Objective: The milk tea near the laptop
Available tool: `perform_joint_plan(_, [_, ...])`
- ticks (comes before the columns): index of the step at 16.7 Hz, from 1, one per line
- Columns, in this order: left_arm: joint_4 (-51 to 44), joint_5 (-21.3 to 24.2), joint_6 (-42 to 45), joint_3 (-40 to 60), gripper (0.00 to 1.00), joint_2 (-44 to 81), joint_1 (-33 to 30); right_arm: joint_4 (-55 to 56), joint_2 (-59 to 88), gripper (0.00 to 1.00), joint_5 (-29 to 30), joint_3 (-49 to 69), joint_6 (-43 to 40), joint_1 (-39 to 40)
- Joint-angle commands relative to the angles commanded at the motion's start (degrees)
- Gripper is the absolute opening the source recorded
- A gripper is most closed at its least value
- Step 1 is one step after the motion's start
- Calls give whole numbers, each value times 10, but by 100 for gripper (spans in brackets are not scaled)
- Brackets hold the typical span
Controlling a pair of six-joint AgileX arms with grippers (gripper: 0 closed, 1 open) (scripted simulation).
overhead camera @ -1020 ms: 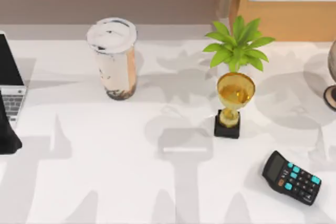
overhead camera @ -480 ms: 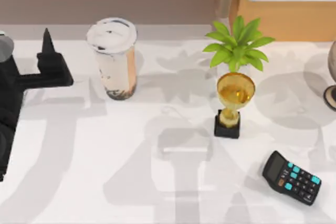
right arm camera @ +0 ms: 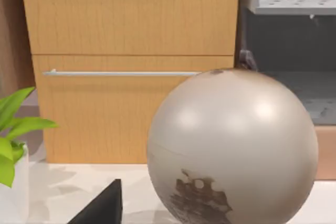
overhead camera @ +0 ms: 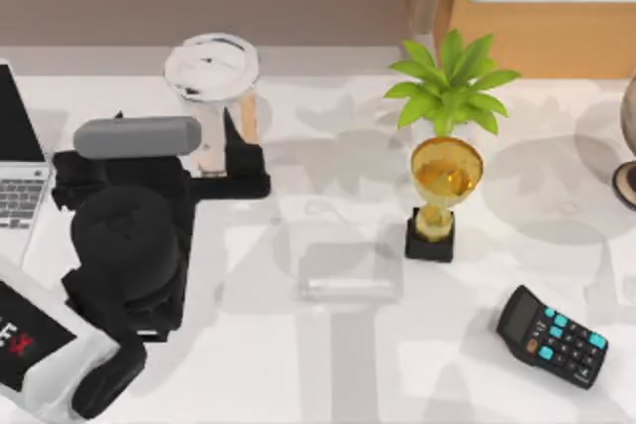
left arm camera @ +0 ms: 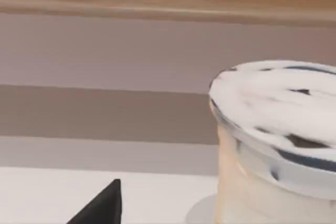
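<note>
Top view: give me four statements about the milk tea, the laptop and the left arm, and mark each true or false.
1. The milk tea stands upright with its white lid on. True.
2. The left gripper is at the milk tea. True.
3. The laptop lies at the table's right edge. False: it is at the left edge.
4. The trophy stands between the milk tea and the laptop. False: it stands to the right of the milk tea, in front of the plant.

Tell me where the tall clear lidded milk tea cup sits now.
The clear milk tea cup stands at the table's back left in the top view, right of the grey laptop, with the left gripper at it.
</note>
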Motion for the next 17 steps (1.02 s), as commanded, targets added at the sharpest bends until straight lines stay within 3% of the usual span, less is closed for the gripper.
perform_joint_plan(5, [77, -32, -3, 14, 100, 119, -46, 0, 0, 100, 0, 0, 0, 0])
perform_joint_plan(11, [78, -31, -3, 14, 100, 124, -45, 0, 0, 100, 0, 0, 0, 0])
perform_joint_plan(17, [39, 18, 4, 107, 100, 173, 3, 0, 0, 100, 0, 0, 0, 0])
